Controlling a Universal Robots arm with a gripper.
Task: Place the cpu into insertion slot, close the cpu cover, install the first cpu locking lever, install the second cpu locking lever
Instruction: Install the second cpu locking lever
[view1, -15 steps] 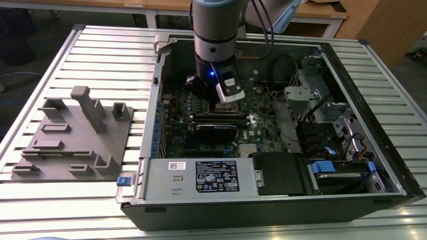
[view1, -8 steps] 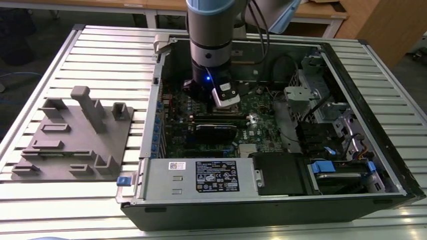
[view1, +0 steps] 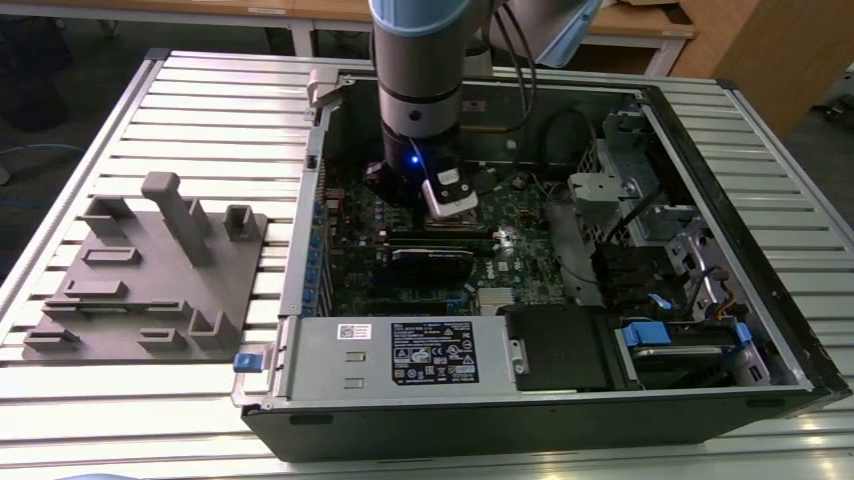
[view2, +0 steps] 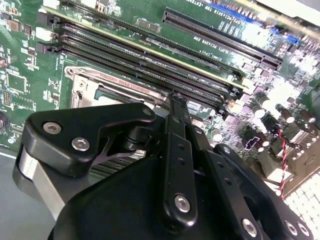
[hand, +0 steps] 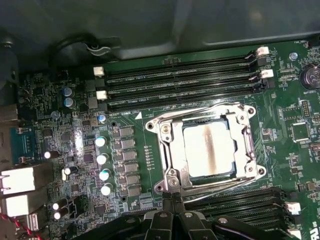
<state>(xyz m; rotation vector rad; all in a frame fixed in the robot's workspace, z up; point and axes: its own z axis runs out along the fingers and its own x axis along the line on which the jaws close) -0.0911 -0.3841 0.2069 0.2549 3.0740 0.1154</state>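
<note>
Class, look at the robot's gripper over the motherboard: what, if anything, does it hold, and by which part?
Nothing is held: the gripper has its fingers together at the edge of the cpu cover, with the cpu seated under it.

**Setting: robotics lab, PC-assembly station**

You work at a ribbed aluminium bench (view1: 200, 110) carrying an opened computer case (view1: 561, 300) with its motherboard (view1: 521, 260) exposed, and a grey fixture plate (view1: 147, 280). Wooden desks (view1: 641, 30) stand behind. Your robot arm (view1: 427, 90) reaches into the case.
</note>
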